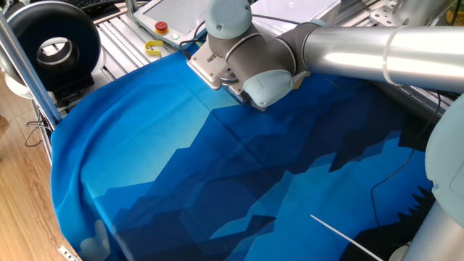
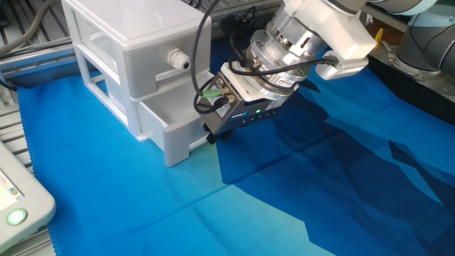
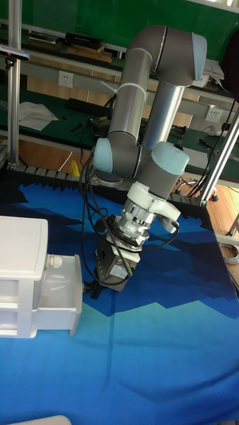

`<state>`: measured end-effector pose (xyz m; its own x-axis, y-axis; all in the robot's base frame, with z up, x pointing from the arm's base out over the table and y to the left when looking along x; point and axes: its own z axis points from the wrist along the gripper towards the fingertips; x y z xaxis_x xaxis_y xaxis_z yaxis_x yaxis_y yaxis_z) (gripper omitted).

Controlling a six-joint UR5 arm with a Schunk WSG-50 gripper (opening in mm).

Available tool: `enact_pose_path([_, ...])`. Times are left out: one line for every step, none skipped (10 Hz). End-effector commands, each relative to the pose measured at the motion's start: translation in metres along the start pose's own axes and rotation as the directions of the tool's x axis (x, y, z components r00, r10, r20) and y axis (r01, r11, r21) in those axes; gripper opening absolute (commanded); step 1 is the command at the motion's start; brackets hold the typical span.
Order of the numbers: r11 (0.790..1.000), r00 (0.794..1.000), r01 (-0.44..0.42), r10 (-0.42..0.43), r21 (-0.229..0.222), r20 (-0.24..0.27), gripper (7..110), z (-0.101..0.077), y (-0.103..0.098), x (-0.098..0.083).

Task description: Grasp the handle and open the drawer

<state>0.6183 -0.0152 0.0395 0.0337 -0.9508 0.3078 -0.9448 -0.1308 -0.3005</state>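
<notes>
The drawer (image 2: 170, 132) is the lower white box of a two-level white cabinet (image 2: 135, 28) at the left, and it stands pulled partway out over the blue cloth. My gripper (image 2: 210, 134) sits right at its front face, shut on the handle, which shows only as a dark bit (image 2: 207, 136) between the fingertips. The tall fixed view gives the same picture: the drawer (image 3: 63, 307) juts out from the cabinet and the gripper (image 3: 88, 288) holds at its front. In the one fixed view the arm's wrist (image 1: 246, 65) hides both drawer and gripper.
The closed upper drawer carries a white knob (image 2: 175, 58). A white panel (image 1: 174, 11) with a red button (image 1: 161, 27) and a yellow piece (image 1: 154, 48) lie behind the arm. A black ring-shaped device (image 1: 54, 40) stands at the left, and a white box with a green button (image 2: 14, 213) nearby.
</notes>
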Motion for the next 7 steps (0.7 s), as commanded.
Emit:
enact_pose_path([1.0,1.0,-0.015,0.015,-0.001,0.009,7,0.0003,-0.0007,-0.0002])
enact_pose_path([1.0,1.0,-0.012,0.012,-0.001,0.007,7,0.0015,-0.0013,0.0014])
enact_pose_path([1.0,1.0,-0.005,0.005,-0.003,0.01,7,0.0018,-0.0013,0.001])
enact_pose_path([1.0,1.0,-0.001,0.001,-0.003,0.003,7,0.0018,-0.0012,0.0028])
enact_pose_path([1.0,1.0,0.004,-0.004,-0.002,-0.006,7,0.0018,-0.0015,0.005])
enact_pose_path([1.0,1.0,0.012,-0.012,-0.004,-0.011,7,0.0018,-0.0011,0.0065])
enact_pose_path([1.0,1.0,0.017,-0.017,-0.007,-0.017,7,0.0017,-0.0003,0.0079])
